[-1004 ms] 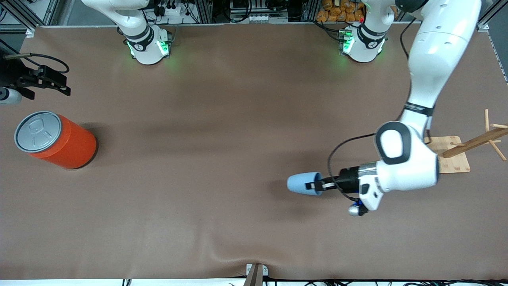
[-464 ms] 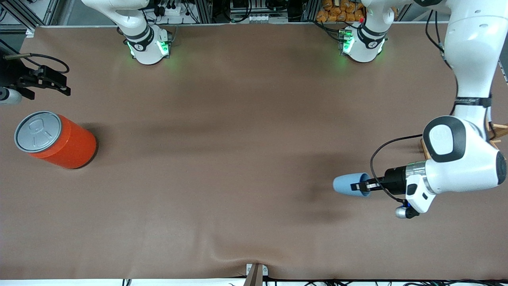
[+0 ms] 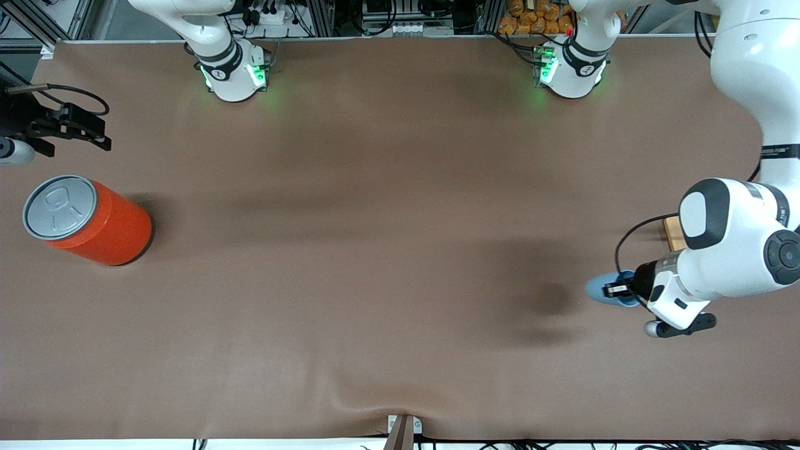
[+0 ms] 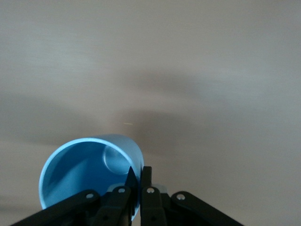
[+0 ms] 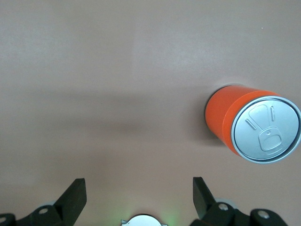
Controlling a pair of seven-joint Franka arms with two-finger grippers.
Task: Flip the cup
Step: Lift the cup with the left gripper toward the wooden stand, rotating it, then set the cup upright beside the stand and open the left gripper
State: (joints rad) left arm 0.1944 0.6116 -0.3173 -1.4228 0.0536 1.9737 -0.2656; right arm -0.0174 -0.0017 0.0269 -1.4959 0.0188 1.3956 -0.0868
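The small light-blue cup (image 3: 600, 289) hangs in the air over the table toward the left arm's end, upright with its mouth up. My left gripper (image 3: 615, 290) is shut on its rim, one finger inside and one outside. In the left wrist view the cup (image 4: 84, 172) shows its darker blue inside and the left gripper (image 4: 140, 181) pinches the wall. My right gripper (image 3: 100, 130) waits open and empty over the right arm's end of the table, and it is open in its own view (image 5: 139, 197).
A large orange can (image 3: 94, 222) with a grey pull-tab lid stands toward the right arm's end, also in the right wrist view (image 5: 251, 127). A wooden stand's base (image 3: 671, 232) shows partly beside the left arm.
My left gripper has carried the cup toward the left arm's end of the table. The cup now looks shorter in the front view. The right arm has not moved.
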